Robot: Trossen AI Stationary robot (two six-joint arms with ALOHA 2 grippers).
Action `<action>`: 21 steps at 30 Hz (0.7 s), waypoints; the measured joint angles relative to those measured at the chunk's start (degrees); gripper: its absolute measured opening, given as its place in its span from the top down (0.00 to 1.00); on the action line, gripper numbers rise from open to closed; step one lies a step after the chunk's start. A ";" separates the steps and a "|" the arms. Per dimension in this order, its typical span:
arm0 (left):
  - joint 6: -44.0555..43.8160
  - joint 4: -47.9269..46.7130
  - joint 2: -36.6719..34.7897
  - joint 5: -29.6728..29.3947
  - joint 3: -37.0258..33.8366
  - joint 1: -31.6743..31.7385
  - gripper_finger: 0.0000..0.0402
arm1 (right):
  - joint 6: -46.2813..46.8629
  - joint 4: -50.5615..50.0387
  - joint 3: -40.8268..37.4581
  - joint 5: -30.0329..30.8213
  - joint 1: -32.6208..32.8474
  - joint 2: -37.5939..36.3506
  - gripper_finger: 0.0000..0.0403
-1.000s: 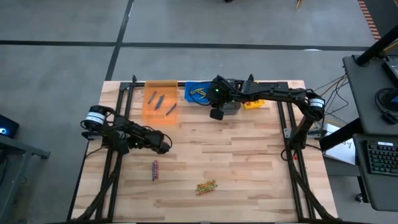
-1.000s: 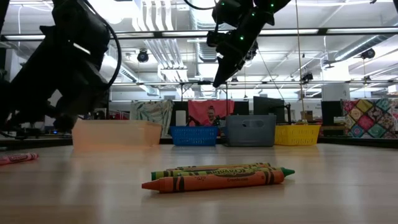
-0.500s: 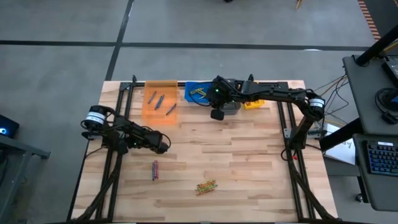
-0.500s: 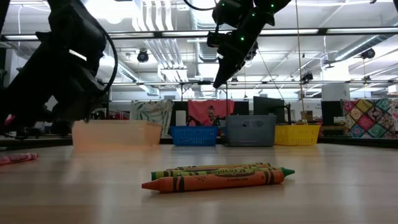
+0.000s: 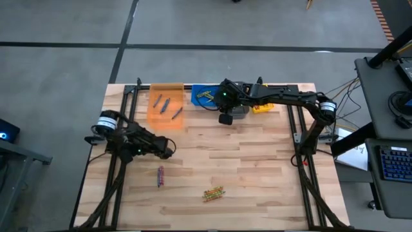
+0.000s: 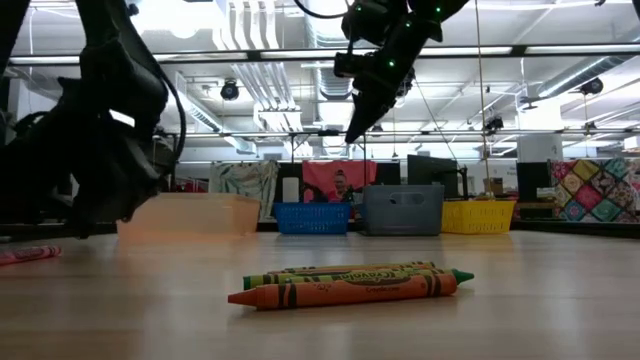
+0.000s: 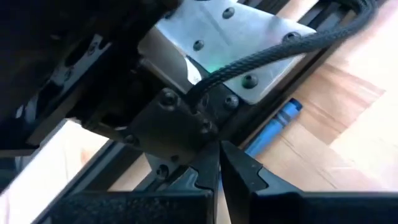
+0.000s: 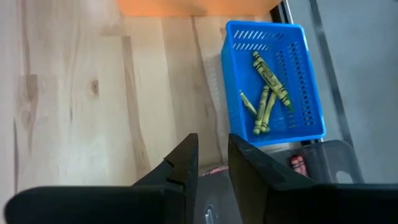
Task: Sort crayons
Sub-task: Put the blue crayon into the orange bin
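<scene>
four bins, two arms

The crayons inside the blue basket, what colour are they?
The crayons in the blue bin are green-yellow, clearest in the right wrist view.

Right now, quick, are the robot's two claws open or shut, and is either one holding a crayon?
Left gripper: shut, holding nothing, low over the table's left side.
Right gripper: open a little, empty, up above the grey bin.

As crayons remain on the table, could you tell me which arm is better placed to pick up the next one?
Probably the left: its claw sits close to a blue crayon, while the right claw hangs back by the blue bin.
</scene>
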 joint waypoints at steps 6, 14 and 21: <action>1.47 0.02 3.06 0.64 1.55 -0.02 1.00 | 0.37 -0.06 -0.56 -0.19 -0.01 0.00 0.81; 2.54 2.11 3.18 -1.77 5.31 -0.07 1.00 | 0.85 -0.19 -0.78 -0.19 0.00 0.00 0.83; 4.20 1.39 2.42 -1.86 3.88 -0.07 1.00 | 0.98 -0.21 -0.78 -0.20 -0.02 0.00 0.82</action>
